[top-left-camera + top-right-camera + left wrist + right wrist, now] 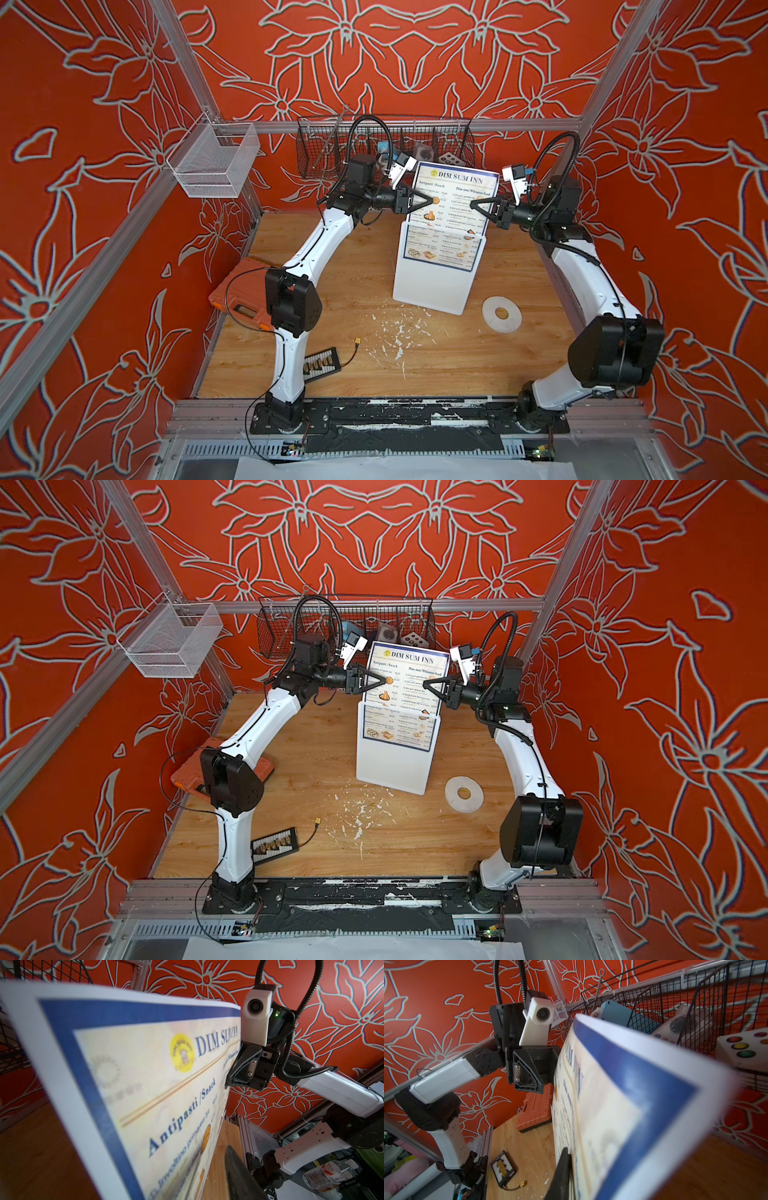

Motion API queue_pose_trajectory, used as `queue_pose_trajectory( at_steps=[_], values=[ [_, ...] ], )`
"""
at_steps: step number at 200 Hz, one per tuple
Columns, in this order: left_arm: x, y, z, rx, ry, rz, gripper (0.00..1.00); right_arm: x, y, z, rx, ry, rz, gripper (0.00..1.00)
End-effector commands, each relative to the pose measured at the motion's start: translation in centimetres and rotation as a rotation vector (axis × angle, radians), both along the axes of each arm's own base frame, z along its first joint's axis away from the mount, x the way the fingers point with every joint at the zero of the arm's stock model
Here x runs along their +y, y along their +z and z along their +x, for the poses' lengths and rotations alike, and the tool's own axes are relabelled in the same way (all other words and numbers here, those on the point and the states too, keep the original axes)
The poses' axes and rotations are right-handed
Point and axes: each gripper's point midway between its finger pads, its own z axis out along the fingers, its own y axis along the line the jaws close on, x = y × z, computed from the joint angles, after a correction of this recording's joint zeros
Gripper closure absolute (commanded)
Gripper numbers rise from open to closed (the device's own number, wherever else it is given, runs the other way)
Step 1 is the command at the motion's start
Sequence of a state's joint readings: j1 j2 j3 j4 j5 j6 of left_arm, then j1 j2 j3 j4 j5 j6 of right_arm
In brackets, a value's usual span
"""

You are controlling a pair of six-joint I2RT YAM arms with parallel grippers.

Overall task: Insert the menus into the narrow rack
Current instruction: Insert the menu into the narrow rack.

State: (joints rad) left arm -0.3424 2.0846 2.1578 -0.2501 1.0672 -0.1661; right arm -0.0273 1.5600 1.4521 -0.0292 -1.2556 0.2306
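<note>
The glossy white, blue-bordered menu sheet [451, 216] stood half-seated in the slim white plastic rack [428, 291], long axis twelve-to-six. The right gripper [473, 204] pinched its three-o'clock edge; the left gripper [431, 200] sat at nine, grip unclear.

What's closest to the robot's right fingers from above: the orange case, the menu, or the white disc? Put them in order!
In a top view:
1. The menu, touching the right fingers, in the middle.
2. The white disc, on the table's right side.
3. The orange case, far over on the left side.
</note>
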Motion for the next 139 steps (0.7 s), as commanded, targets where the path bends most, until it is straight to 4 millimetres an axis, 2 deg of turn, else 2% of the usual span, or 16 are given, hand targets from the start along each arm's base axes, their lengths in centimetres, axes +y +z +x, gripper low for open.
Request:
queue_pose_trajectory(
  at_steps=[1,26,66,85,102,122,139],
  values=[
    [0.0,1.0,-0.9,-0.037,-0.015,-0.002,0.53,0.3,-0.4,-0.8,-0.015,0.03,-0.033,0.98],
    [0.1,1.1,-1.0,-0.043,-0.01,0.0,0.52,0.5,-2.2,-1.9,0.033,0.068,-0.05,1.0],
    [0.1,0.6,-1.0,-0.035,-0.012,0.006,0.5,0.8,-3.1,-4.5,0.027,0.135,-0.049,1.0],
    [0.1,0.3,-1.0,-0.029,-0.014,0.007,0.49,0.8,-3.5,-5.1,0.028,0.152,-0.075,0.91],
    [0.1,0.3,-1.1,-0.033,-0.015,0.009,0.48,0.7,-2.6,-4.3,0.013,0.128,-0.073,0.83],
    [0.1,0.5,-1.2,-0.039,-0.016,0.008,0.47,0.6,-0.3,-2.8,-0.048,0.086,-0.047,0.76],
    [0.2,0.6,-1.2,-0.042,-0.015,0.008,0.46,0.5,1.0,-1.9,-0.065,0.062,-0.024,0.76]
  ],
)
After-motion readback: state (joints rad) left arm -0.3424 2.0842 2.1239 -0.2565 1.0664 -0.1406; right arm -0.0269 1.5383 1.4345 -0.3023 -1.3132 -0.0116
